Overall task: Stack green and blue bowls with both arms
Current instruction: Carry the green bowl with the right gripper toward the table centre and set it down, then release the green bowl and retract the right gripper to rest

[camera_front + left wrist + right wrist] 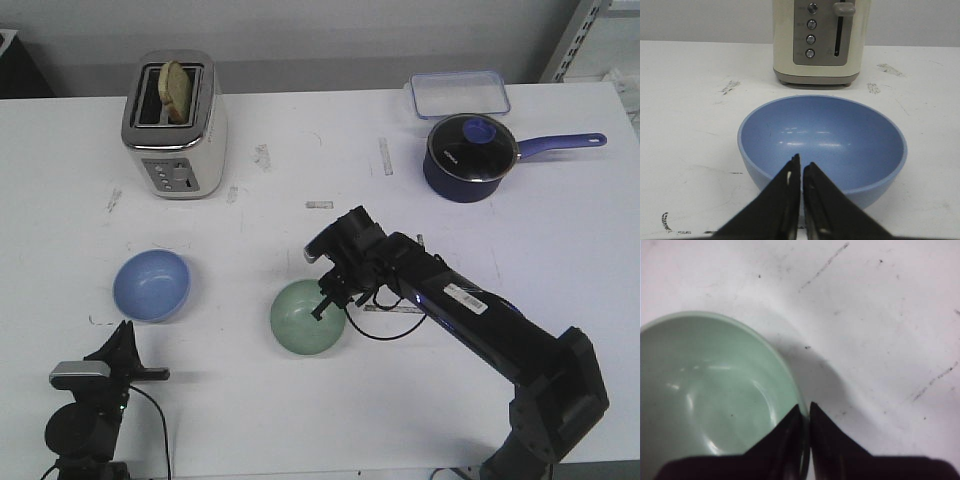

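The pale mint green bowl (305,318) sits upright on the white table near the middle front. My right gripper (322,308) reaches it from the right and is shut on its right-hand rim; in the right wrist view the rim of the green bowl (705,390) runs between the closed tips of the gripper (805,407). The periwinkle blue bowl (152,285) sits upright at the front left. My left gripper (125,330) is shut and empty, low, just short of its near side. In the left wrist view the blue bowl (825,140) lies right beyond the gripper (801,160).
A cream toaster (177,125) with a bread slice (178,90) stands at the back left, straight behind the blue bowl (817,40). A dark navy saucepan (470,155) with a long handle and a clear container (458,93) are at the back right.
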You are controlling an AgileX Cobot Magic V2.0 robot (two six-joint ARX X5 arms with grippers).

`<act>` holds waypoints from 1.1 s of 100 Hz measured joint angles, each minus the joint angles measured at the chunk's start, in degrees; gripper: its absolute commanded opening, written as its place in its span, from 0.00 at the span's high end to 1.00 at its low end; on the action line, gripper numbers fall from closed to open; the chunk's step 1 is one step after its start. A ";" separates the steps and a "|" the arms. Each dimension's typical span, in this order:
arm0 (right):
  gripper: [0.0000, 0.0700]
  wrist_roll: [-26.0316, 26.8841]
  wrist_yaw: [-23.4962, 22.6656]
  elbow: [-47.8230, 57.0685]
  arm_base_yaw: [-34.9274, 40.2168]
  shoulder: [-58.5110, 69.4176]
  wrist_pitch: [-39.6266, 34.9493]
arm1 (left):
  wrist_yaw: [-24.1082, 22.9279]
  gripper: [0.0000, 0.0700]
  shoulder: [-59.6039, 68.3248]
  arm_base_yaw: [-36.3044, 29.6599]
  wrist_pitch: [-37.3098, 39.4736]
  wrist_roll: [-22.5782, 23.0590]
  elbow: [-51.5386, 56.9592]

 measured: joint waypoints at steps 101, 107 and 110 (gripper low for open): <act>1.00 2.38 12.90 6.03 -16.33 -23.61 -0.98 | 0.02 1.00 0.00 0.00 0.00 0.00 0.00; 1.00 2.60 14.86 4.35 -18.73 -26.34 -0.90 | 0.02 1.00 0.00 0.00 0.00 0.00 0.00; 1.00 2.62 15.72 3.19 -19.89 -27.69 -0.92 | 0.00 1.00 0.00 0.00 0.00 0.00 0.00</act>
